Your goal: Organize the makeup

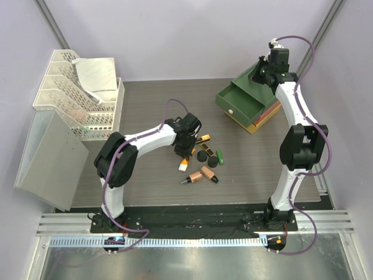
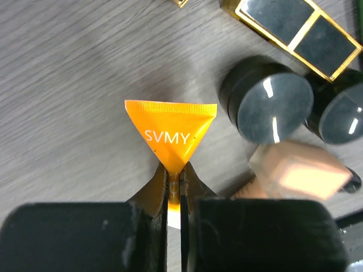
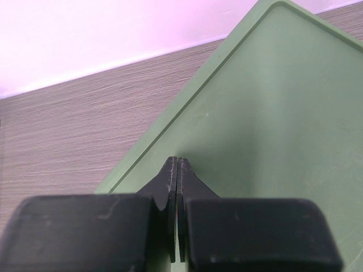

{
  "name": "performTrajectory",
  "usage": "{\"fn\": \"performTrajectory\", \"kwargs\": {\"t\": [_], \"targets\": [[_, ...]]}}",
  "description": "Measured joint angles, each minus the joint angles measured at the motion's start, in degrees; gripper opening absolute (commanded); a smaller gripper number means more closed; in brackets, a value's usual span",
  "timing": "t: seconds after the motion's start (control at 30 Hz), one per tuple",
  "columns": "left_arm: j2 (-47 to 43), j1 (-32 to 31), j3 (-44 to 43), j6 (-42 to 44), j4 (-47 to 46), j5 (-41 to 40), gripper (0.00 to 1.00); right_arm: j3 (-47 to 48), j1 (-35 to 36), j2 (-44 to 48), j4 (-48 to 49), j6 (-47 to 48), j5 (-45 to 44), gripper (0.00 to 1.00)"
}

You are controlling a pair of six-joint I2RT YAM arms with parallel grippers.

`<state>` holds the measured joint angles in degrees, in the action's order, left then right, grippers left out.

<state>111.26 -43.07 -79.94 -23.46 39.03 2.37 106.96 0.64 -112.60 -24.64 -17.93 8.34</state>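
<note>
The makeup lies in a loose cluster at the middle of the table. My left gripper (image 1: 185, 151) (image 2: 174, 177) is shut on the middle of the orange tube (image 1: 185, 163) (image 2: 170, 131), whose crimped flat end points away from the wrist camera. Right beside it are two black round compacts (image 2: 273, 106) (image 2: 340, 116), two black-gold sticks (image 2: 298, 31) and two peach bottles (image 1: 201, 174) (image 2: 300, 177). A green tube (image 1: 220, 156) lies at the cluster's right. My right gripper (image 1: 260, 74) (image 3: 178, 162) is shut and empty over the green top of the drawer box (image 3: 272, 113).
The stacked drawer box (image 1: 242, 100) stands at the back right with its green top drawer pulled open towards the cluster. A white mesh tray rack (image 1: 76, 93) and a grey panel (image 1: 49, 151) stand along the left side.
</note>
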Motion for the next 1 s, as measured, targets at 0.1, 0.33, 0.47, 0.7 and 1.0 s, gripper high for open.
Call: {"fn": "performTrajectory", "kwargs": {"t": [0.1, 0.33, 0.47, 0.7, 1.0], "targets": [[-2.5, 0.0, -1.2, -0.1, 1.8, -0.5, 0.00, -0.2, 0.0, 0.1, 0.1, 0.0, 0.0, 0.01], [-4.7, 0.3, -15.4, -4.5, -0.1, 5.2, 0.00, -0.2, 0.0, 0.1, 0.2, 0.0, 0.0, 0.01], [-4.6, 0.5, -20.7, -9.7, -6.4, 11.9, 0.00, -0.2, 0.0, 0.1, 0.2, 0.0, 0.0, 0.01], [0.1, 0.8, -27.5, -23.6, -22.9, 22.1, 0.00, -0.5, 0.0, 0.2, 0.5, 0.0, 0.0, 0.01], [12.7, 0.9, -40.0, -34.7, -33.3, 24.1, 0.02, -0.5, 0.0, 0.2, 0.5, 0.0, 0.0, 0.01]]}}
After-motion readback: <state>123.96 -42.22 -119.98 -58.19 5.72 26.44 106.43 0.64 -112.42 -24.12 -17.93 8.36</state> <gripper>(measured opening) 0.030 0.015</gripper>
